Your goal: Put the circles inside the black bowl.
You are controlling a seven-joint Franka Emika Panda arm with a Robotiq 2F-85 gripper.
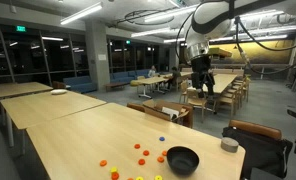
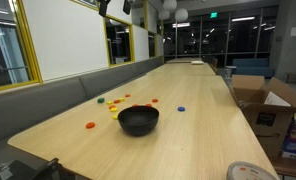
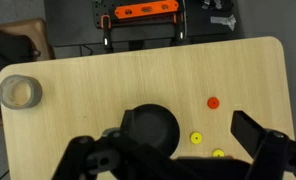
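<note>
The arm (image 1: pixel 216 14) hangs high, hand (image 1: pixel 200 80) splayed wide.

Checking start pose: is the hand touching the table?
No. In an exterior view the hand hangs high above the table, touching nothing.

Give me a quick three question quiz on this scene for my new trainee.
1. True or false: all the circles already lie inside the black bowl.
2. The claw is: A) gripping a circle, B) open, raised above the table, C) resting in the bowl.
3. Fill in: the lone circle right of the bowl in an exterior view is coloured ___.
Key: 1 false; 2 B; 3 blue.
</note>
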